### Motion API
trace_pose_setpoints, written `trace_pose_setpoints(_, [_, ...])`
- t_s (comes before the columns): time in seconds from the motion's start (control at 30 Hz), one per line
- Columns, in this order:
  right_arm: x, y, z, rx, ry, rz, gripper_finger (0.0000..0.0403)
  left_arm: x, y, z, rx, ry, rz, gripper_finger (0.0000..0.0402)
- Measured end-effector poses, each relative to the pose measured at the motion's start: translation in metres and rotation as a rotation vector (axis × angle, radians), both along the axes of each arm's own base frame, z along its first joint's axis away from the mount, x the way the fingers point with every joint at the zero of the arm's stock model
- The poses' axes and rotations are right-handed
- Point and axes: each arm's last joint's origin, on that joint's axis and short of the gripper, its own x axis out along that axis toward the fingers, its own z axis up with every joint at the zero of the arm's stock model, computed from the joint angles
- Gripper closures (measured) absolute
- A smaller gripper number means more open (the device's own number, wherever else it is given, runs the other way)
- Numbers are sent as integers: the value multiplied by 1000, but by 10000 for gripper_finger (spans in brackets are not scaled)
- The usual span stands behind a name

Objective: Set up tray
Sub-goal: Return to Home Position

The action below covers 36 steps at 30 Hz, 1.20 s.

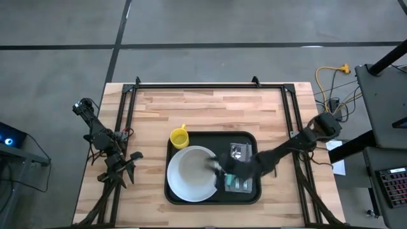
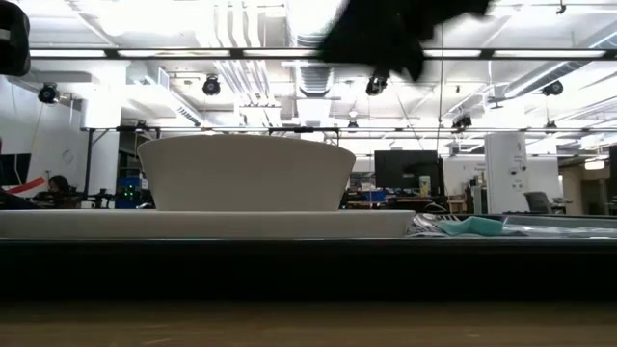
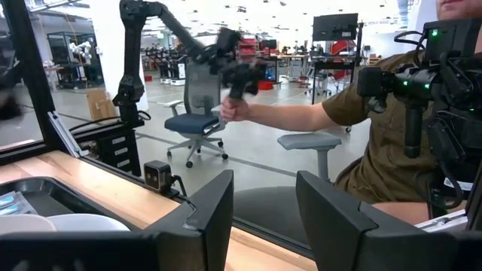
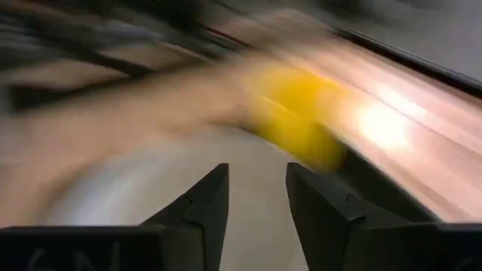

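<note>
Right hand over tray, wood table; left hand parked; person beyond.

Count is reading one tray, one white plate, one white bowl, one yellow cup, one grey napkin — cutlery is showing too blurred to number.

The wood of the table behind the tray and at its left lies bare. Inside the tray, the white bowl, the yellow cup and the napkin fill nearly everything. My right gripper hangs above its middle.
</note>
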Motion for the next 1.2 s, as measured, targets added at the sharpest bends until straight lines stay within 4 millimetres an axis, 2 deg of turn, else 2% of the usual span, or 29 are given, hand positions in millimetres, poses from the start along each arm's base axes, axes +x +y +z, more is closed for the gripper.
trace_pose_setpoints(0.1, [-3, -11, 11, -125, -373, 590, 277, 0, 0, 0, 0, 0, 0, 269])
trace_pose_setpoints(0.13, [-8, -18, 11, -181, -464, 703, 276, 0, 0, 0, 0, 0, 0, 269])
trace_pose_setpoints(0.17, [-12, -24, 9, -201, -507, 740, 275, 0, 0, 0, 0, 0, 0, 269])
trace_pose_setpoints(0.33, [-17, -59, -6, -154, -351, 429, 274, 0, 0, 0, 0, 0, 0, 269])
trace_pose_setpoints(0.6, [-9, -113, -7, -135, -287, 379, 282, 0, 0, 0, 0, 0, 0, 269])
trace_pose_setpoints(0.77, [-19, -142, -3, -72, -252, 307, 278, 0, 0, 0, 0, 0, 0, 269])
trace_pose_setpoints(0.9, [-39, -152, 1, -91, -262, 317, 273, 0, 0, 0, 0, 0, 0, 269])
trace_pose_setpoints(1.2, [-92, -151, 6, -159, -310, 337, 270, 0, 0, 0, 0, 0, 0, 269])
